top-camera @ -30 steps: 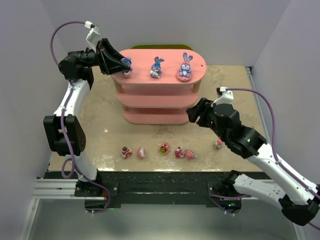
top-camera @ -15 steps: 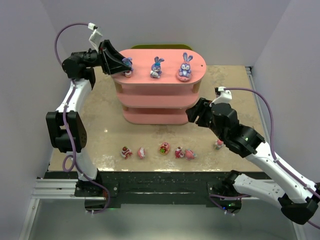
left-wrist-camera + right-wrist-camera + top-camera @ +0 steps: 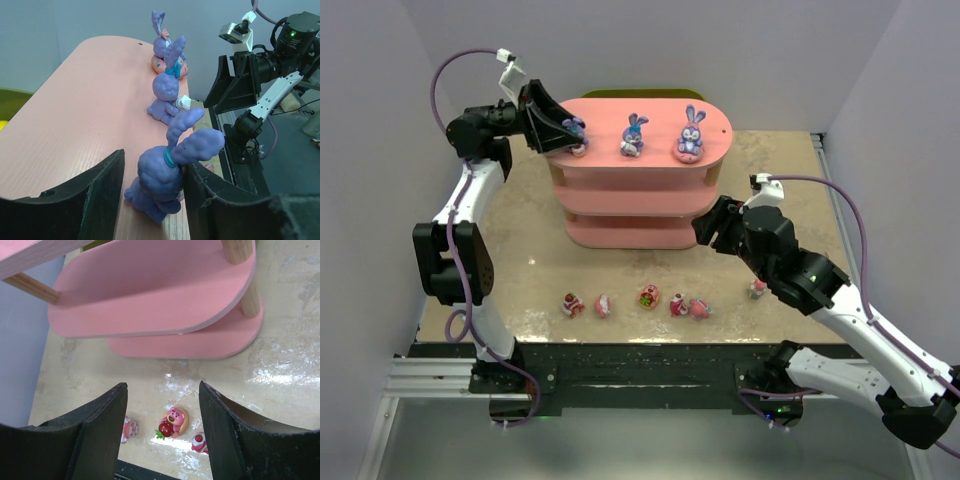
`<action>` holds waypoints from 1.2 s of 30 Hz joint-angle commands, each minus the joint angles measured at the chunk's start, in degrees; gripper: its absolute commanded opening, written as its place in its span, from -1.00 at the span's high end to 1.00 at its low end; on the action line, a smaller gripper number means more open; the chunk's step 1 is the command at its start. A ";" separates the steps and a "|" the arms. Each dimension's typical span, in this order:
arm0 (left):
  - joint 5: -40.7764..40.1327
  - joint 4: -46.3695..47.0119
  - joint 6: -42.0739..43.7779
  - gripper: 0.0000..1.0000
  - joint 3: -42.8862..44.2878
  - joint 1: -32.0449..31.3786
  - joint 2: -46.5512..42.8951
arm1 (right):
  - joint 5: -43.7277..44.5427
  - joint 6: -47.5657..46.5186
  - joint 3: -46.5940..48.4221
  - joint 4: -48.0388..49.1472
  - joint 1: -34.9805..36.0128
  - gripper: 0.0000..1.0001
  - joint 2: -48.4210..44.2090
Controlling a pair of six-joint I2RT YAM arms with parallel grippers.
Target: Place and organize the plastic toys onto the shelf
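Purple-blue, the leftmost bunny point(image 3: 157, 180) stands on the top board of the pink shelf point(image 3: 90, 100) between the parted fingers of the left tool point(image 3: 565, 135), a gap showing on one side, while the right tool point(image 3: 162, 405) hangs wide open and empty beside the lower boards, above the bench point(image 3: 285, 390).

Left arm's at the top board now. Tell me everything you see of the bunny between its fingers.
Purple-blue bunny, smooth-looking, with a teal band at the base of its two long ears. It sits upright on the shelf's top board, at the left end near the front edge. The left gripper's fingers flank it, spread: a gap shows on one side, the other looks close or touching.
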 commanded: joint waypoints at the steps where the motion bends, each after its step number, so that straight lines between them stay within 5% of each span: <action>1: 0.26 33.37 1.94 -0.16 -0.06 -0.21 -0.79 | 1.48 0.14 2.35 0.09 0.24 -0.25 0.11; 17: 1.22 33.37 -0.78 -0.70 6.09 -0.12 0.00 | 1.30 0.05 1.91 0.53 0.16 -0.25 0.02; 32: 1.84 29.51 -2.20 -0.76 11.89 1.03 -2.64 | 0.86 -0.12 1.21 1.06 0.24 -0.25 -1.12; 36: 0.96 21.10 2.54 -0.76 12.69 1.46 -4.83 | 0.77 -0.12 1.21 0.97 0.24 -0.25 -1.82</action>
